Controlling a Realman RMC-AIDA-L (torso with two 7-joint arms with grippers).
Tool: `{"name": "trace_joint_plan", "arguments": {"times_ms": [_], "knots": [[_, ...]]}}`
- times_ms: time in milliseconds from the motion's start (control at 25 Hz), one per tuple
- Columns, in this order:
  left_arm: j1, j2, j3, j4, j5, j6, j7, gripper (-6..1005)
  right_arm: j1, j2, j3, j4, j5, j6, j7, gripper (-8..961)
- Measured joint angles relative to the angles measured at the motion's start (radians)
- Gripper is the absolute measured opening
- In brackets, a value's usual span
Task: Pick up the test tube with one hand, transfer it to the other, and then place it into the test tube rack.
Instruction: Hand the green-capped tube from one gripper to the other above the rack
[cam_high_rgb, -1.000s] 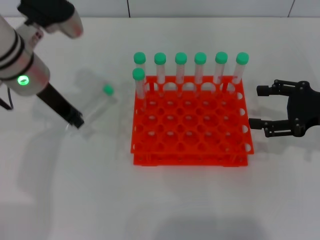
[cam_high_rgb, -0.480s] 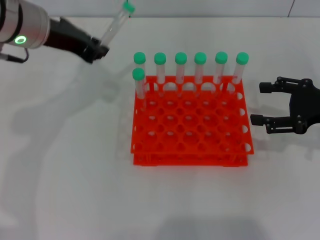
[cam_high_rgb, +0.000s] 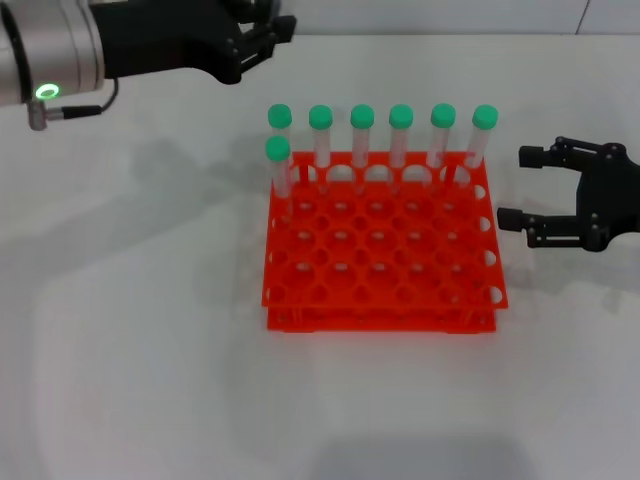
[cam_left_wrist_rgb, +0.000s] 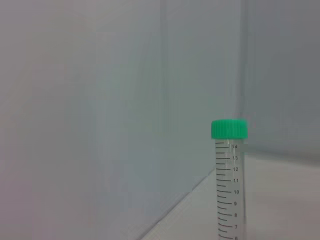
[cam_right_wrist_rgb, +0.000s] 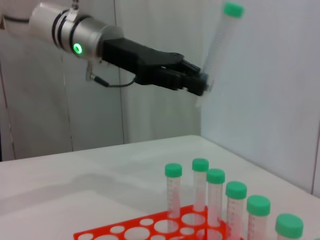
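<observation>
Green-capped test tube (cam_right_wrist_rgb: 220, 47) clamped near its base in left gripper (cam_right_wrist_rgb: 200, 84), cap up, high above test tube rack (cam_high_rgb: 382, 243); right gripper (cam_high_rgb: 528, 187) spread beside rack

I am looking at a plain white table (cam_high_rgb: 150, 380) that is catching soft, blurred shadows under even overhead light. Behind it, pale grey wall panels (cam_right_wrist_rgb: 280, 90) are rising, split by thin vertical seams, with a darker strip running along the table's far edge.

Left tool (cam_high_rgb: 262, 35) raised high, clamped; right tool (cam_high_rgb: 524, 186) low, fingers spread.
</observation>
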Motion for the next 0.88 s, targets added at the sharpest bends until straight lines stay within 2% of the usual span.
{"name": "trace_joint_plan", "arguments": {"times_ms": [40,80,120,200,280,360,520,640,760,880], "knots": [[-0.015,0.008,-0.023,-0.053,-0.040,0.042,0.042,190,0.001,0.000,0.002,0.000,0.003,0.000,-0.001,841],[-0.056,0.031,-0.069,-0.164,-0.088,0.120,0.101,190,0.002,0.001,0.006,0.000,0.006,0.000,-0.001,841],[-0.073,0.041,-0.084,-0.202,-0.093,0.141,0.113,190,0.003,0.001,0.010,-0.001,0.009,0.000,-0.002,841],[-0.136,0.085,-0.126,-0.356,-0.100,0.219,0.153,190,0.004,0.002,0.020,-0.001,0.014,0.000,-0.006,841],[-0.184,0.126,-0.139,-0.469,-0.095,0.251,0.179,189,0.004,0.003,0.030,-0.001,0.026,-0.001,-0.011,841],[-0.215,0.151,-0.138,-0.536,-0.070,0.264,0.196,189,0.002,0.003,0.033,-0.001,0.039,-0.003,-0.013,841],[-0.237,0.153,-0.137,-0.551,0.037,0.271,0.193,189,-0.001,0.001,0.035,-0.001,0.047,-0.007,-0.008,841],[-0.262,0.141,-0.137,-0.553,0.122,0.269,0.182,189,0.001,-0.004,0.036,-0.002,0.050,-0.015,0.007,841],[-0.284,0.118,-0.136,-0.552,0.184,0.259,0.178,189,0.005,-0.012,0.036,-0.005,0.052,-0.039,0.033,841],[-0.298,0.111,-0.134,-0.554,0.203,0.256,0.178,189,0.014,-0.024,0.037,-0.005,0.065,-0.073,0.076,841]]}}
